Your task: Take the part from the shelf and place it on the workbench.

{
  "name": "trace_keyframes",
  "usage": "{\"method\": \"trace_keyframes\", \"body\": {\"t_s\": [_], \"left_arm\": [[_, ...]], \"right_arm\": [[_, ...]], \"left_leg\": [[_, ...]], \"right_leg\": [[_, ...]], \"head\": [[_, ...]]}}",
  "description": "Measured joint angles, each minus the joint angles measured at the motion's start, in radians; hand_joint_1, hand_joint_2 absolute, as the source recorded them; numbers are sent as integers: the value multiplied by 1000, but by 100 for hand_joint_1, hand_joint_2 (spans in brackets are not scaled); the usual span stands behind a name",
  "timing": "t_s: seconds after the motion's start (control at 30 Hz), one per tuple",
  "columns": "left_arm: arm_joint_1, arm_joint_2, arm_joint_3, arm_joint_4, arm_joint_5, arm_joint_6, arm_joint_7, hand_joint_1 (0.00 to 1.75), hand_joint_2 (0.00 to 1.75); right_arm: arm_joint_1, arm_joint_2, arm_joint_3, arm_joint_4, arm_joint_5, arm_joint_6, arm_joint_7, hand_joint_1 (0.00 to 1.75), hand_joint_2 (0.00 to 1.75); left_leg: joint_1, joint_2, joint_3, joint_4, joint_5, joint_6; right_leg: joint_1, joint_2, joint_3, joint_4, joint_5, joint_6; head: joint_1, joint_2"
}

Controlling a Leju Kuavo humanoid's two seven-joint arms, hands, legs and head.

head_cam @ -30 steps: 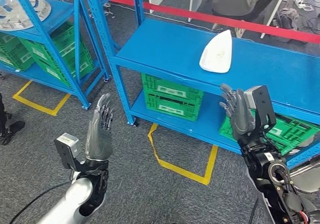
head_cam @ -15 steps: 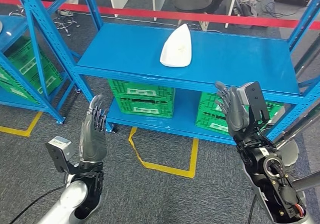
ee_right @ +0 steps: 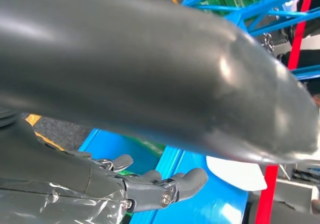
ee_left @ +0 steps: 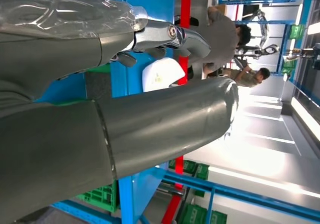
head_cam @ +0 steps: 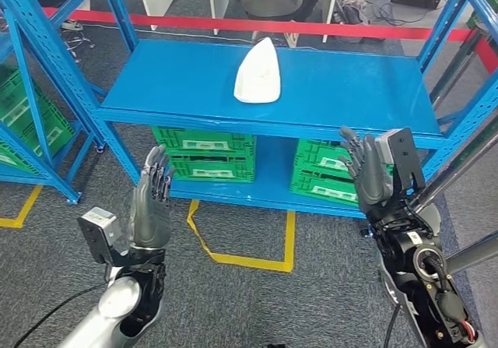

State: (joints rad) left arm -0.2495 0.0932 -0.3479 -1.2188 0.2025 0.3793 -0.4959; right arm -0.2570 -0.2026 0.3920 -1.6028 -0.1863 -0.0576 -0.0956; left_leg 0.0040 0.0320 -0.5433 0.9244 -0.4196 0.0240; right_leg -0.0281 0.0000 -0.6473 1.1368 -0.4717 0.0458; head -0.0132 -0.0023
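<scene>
Your fingers [head_cam: 156,175] are spread on both hands and hold nothing; the left hand [head_cam: 150,208] and right hand [head_cam: 365,177] are raised short of the shelf [head_cam: 329,91]. The white part [head_cam: 257,72] lies untouched on its upper board. Since a second ago the view has swung, so the part now sits centred ahead: you're lined up, reach next.
</scene>
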Motion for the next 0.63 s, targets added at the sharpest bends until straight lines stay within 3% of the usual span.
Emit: {"method": "trace_keyframes", "body": {"t_s": [0.07,0.1,0.27,0.43,0.63], "left_arm": [[0,0,0,0,1,0,-1,0,0],[-1,0,0,0,1,-1,-2,0,0],[-2,0,0,0,2,-2,-9,0,0],[-2,1,0,0,2,3,-10,0,0],[-1,1,0,0,3,7,-9,0,0]], "right_arm": [[-2,0,1,2,0,-2,-1,0,0],[-2,0,1,3,0,-3,-1,0,0],[-2,0,4,6,0,-8,-2,0,0],[-3,0,5,10,0,-7,-3,0,0],[-6,0,4,14,0,-5,-3,0,0]], "left_leg": [[-3,2,-4,12,-6,-11],[-5,2,-7,17,-9,-15],[-6,3,-11,17,-6,-1],[-4,3,-7,8,0,-11],[-2,3,-7,5,1,-30]], "right_leg": [[0,-10,67,-127,38,-2],[1,-12,82,-157,42,-6],[6,-7,81,-165,41,-17],[10,-8,81,-165,40,-28],[12,-8,80,-165,40,-30]], "head": [[10,0],[11,0],[-3,0],[-13,0],[-21,0]]}}
